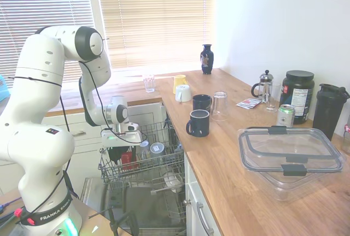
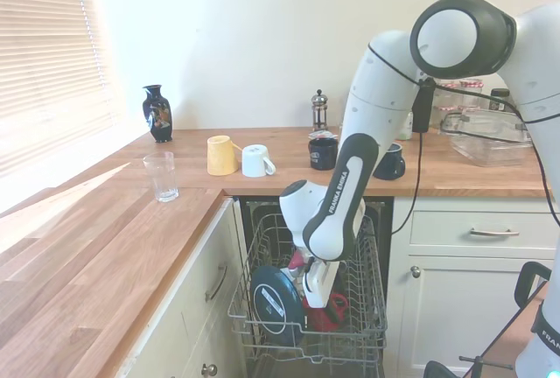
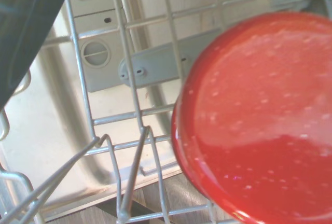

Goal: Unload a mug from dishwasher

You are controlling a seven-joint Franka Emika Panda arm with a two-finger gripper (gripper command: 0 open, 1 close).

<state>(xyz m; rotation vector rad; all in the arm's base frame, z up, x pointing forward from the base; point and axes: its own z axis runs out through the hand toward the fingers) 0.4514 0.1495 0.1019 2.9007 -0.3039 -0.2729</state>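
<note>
Reaching into the dishwasher (image 1: 143, 166) for the red mug (image 2: 328, 311).

From my remote station, the wire rack (image 2: 367, 330) is pulled out so the gripper (image 2: 317, 295) can drop in from above. The glossy, round mug sits upside down in the rack, just below the gripper; I cannot tell whether the fingers are spread or closed.

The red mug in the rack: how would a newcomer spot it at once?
Find the open dishwasher under the wooden counter and look into its pulled-out wire rack. The red mug sits low in it, directly beneath the gripper, beside a large dark round dish. It is the only glossy red item there.
</note>
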